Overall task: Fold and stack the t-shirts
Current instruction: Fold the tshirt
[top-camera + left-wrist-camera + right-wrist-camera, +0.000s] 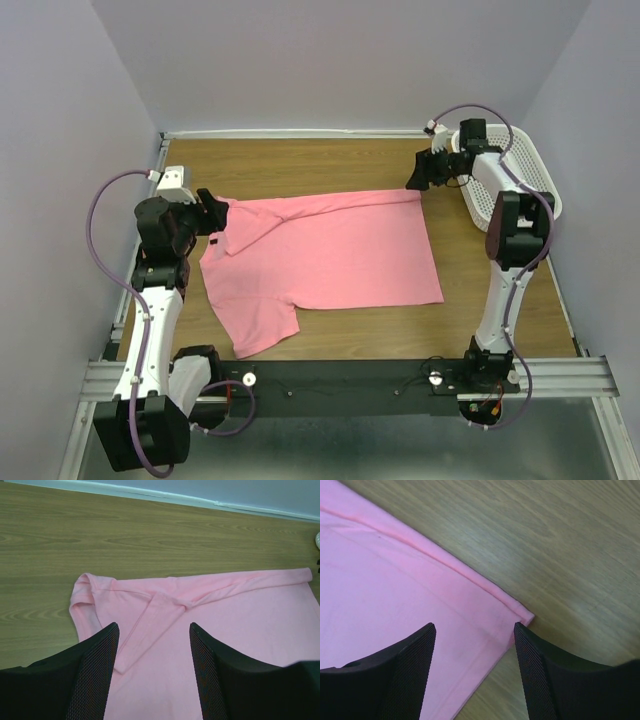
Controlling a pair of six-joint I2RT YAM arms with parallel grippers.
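A salmon-pink t-shirt (330, 258) lies spread on the wooden table, its far long edge folded over toward the middle, one sleeve sticking out at the near left. My left gripper (216, 213) is open and empty over the shirt's far left corner; in the left wrist view (154, 630) the folded-in sleeve and collar area (150, 610) lie between its fingers. My right gripper (418, 172) is open and empty over the shirt's far right corner; in the right wrist view (474, 628) that hem corner (522, 614) sits by the right finger.
A white perforated plastic basket (530, 172) stands at the far right, behind my right arm. Walls enclose the table at the back and sides. Bare wood table (300, 165) shows behind the shirt and along the near edge.
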